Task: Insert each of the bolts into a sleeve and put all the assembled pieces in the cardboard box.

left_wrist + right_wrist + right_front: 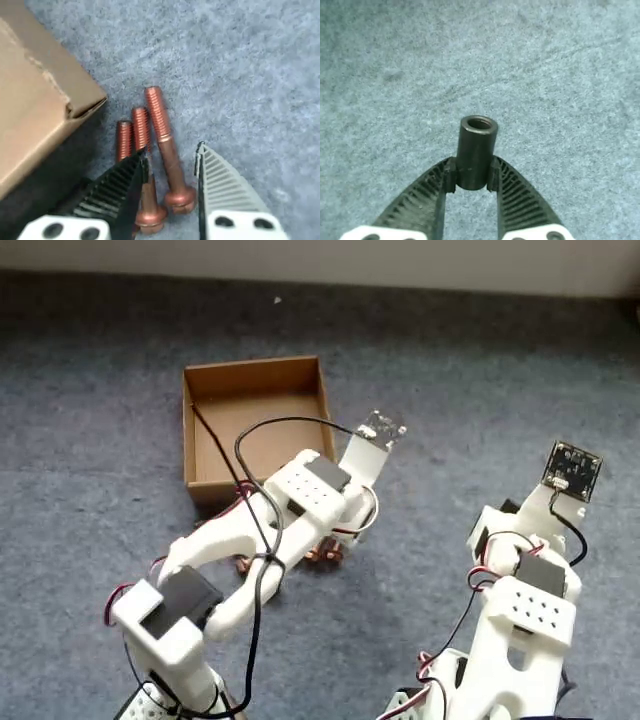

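Just below the lower right corner of the cardboard box (252,372), in the high view, I see the copper-coloured bolts (325,553) lying on the grey bench (450,370). They are partly tucked under my left arm (300,495), which stretches from the lower left of the frame up to the box.

My left wrist view shows three of them lying close together and roughly parallel, with their threaded ends pointing away from the camera. They look about the same length, just staggered, and one lies nearest the box corner. My left pincer (171,150) is spread, with one finger on each side of the shank and head of the bolt farthest from the box. I cannot tell whether either finger touches it. The dark finger (115,190) hides part of the other two bolts.

The dark sleeve (476,150) is pinched at its lower half between the tips of my right pincer (471,172). Its open bore faces away from the fingers, over bare bench. My right arm (525,615) sits at the lower right of the high view, well apart from the box and the bolts.
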{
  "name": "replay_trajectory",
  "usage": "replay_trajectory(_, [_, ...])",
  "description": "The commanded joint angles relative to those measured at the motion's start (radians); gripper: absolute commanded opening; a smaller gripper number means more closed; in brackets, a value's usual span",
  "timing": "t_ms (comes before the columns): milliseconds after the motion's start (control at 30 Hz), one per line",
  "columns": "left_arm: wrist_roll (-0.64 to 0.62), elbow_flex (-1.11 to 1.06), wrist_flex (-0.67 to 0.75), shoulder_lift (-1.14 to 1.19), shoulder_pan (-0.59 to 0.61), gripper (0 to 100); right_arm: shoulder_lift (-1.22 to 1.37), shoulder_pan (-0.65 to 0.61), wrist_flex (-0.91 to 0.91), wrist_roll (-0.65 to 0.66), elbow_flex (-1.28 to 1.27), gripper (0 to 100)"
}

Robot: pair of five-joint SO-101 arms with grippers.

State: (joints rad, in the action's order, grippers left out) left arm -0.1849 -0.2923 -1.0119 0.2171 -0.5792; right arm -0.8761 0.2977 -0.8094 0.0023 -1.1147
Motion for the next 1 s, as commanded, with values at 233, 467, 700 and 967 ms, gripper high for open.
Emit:
replay_trajectory(233, [-0.006, 0.398, -0.190, 0.335, -0.039, 10, -0.033, 0.012, 0.015, -0.002, 0.012, 0.6])
replay_trajectory(467, [-0.005, 0.532, -0.330, 0.392, -0.048, 1, -0.033, 0.012, 0.015, -0.002, 0.012, 0.6])
replay_trajectory(700, [-0.038, 0.332, -0.290, 0.140, -0.045, 0, -0.033, 0.012, 0.015, -0.002, 0.012, 0.6])
replay_trajectory(967, [-0.158, -0.105, 0.009, -0.289, 0.016, 0, -0.033, 0.012, 0.015, -0.002, 0.012, 0.6])
